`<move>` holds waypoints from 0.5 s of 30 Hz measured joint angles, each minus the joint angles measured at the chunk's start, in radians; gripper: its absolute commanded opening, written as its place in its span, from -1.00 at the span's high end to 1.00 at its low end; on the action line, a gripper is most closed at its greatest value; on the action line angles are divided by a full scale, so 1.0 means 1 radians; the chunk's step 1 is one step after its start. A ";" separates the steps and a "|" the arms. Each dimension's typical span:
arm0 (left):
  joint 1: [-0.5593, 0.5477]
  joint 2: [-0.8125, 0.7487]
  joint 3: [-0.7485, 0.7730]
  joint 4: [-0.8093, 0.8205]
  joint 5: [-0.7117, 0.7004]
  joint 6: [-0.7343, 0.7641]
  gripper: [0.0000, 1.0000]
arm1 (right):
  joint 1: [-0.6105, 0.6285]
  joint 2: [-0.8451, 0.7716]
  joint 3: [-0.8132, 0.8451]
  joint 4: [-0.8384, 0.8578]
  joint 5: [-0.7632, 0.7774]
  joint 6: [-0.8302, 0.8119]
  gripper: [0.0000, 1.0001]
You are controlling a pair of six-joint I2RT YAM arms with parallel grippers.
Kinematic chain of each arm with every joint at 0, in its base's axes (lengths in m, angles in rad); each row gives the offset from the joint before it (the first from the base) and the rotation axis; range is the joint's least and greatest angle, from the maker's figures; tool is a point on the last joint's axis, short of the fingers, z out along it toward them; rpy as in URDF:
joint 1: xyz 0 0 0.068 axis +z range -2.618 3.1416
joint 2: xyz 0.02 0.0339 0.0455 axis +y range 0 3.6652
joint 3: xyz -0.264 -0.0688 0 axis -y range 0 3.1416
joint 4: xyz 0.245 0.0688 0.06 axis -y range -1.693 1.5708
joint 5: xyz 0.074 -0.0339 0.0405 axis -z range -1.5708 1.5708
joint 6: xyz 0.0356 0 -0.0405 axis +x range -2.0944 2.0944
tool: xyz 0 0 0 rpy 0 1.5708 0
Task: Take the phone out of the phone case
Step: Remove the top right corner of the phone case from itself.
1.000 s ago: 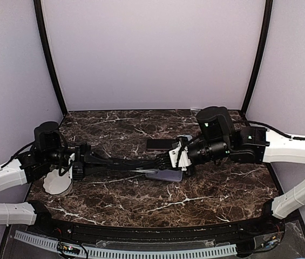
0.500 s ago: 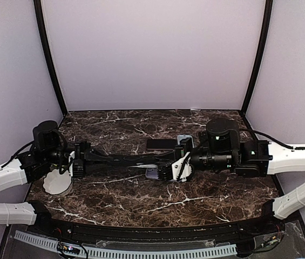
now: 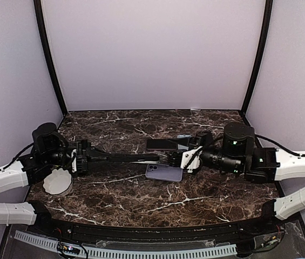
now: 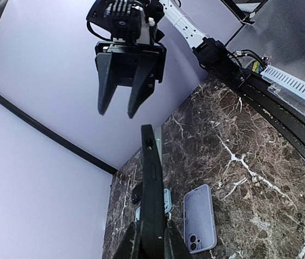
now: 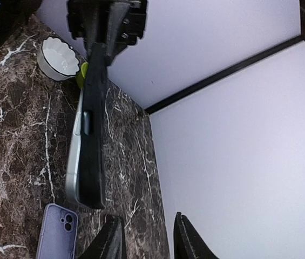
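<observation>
White bowl (image 3: 58,183) far left; its inside is in view. Left claw (image 4: 150,240) pinches the black phone case (image 4: 151,183) edge-on; the phone (image 5: 75,156) shows as a silver edge along it. Lilac slab (image 3: 164,172) lies flat on the table; phone or case, cannot tell. Right claw (image 4: 119,110) is spread, holding nothing, facing the case's far end.

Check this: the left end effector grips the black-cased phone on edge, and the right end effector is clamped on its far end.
Wrong on the right end effector: it is open and clear of the black-cased phone, as the left wrist view shows. The left end effector does grip it on edge.
</observation>
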 measured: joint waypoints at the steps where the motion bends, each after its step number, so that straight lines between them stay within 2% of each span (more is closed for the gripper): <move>1: 0.000 0.000 -0.006 0.000 -0.005 -0.010 1.00 | -0.004 -0.022 -0.013 0.002 0.026 0.013 0.20; 8: 0.007 0.023 -0.018 0.021 -0.067 -0.078 1.00 | -0.016 -0.170 -0.095 -0.002 0.161 0.101 0.04; 11: 0.021 0.027 -0.025 0.057 -0.108 -0.118 1.00 | -0.018 -0.220 -0.113 -0.002 0.179 0.147 -0.09; 15: 0.034 0.031 -0.027 0.096 -0.156 -0.154 1.00 | -0.018 -0.262 -0.118 -0.015 0.167 0.206 -0.14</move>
